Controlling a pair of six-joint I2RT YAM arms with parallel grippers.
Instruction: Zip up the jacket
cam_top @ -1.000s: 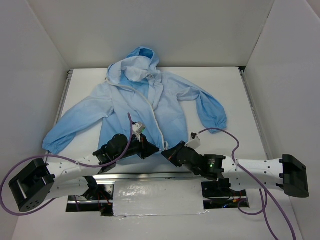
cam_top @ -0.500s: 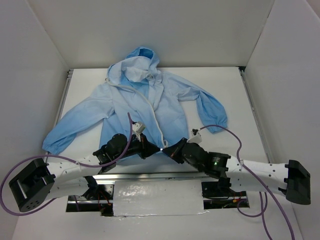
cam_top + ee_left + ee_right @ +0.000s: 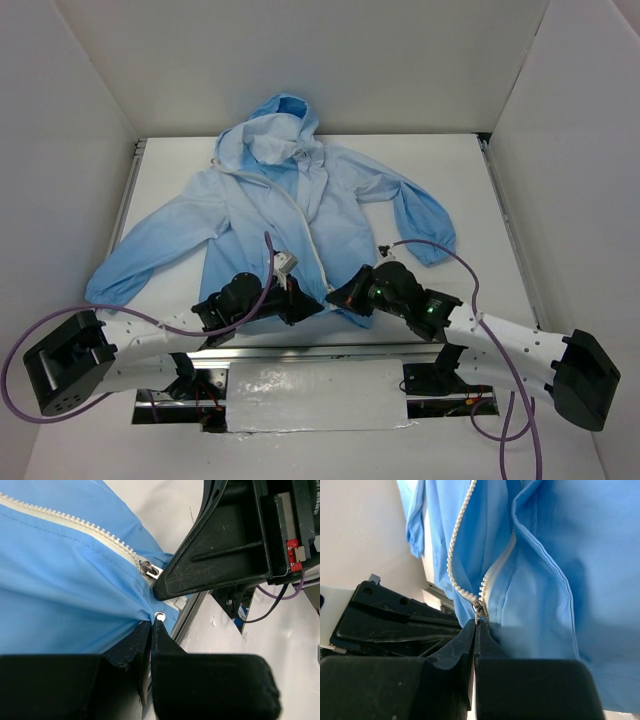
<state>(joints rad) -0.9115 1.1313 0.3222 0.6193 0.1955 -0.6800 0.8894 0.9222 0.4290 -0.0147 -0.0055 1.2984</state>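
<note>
Watching the overhead feed, I see my right gripper [image 3: 340,296] has turned slightly over the last second while staying closed on the zipper slider [image 3: 479,609] at the hem. Its jaws now meet tip to tip on the little metal pull. The left gripper [image 3: 308,306] has hardly shifted and is clamped on the hem fabric just beside a small metal eyelet [image 3: 160,615].

I judge that sets me up for the pull: hem anchored, slider in hand, nearly the whole track still to close (the two rows part right above the slider).

The jacket [image 3: 300,210] lies face-up across the middle of the bench [image 3: 470,200], hood [image 3: 280,120] toward the far edge, hem at the near edge. It is thin, smooth, faintly crinkled light-blue cloth, with chunky white moulded zipper teeth [image 3: 454,560] and gathered cuffs [image 3: 432,245].
</note>
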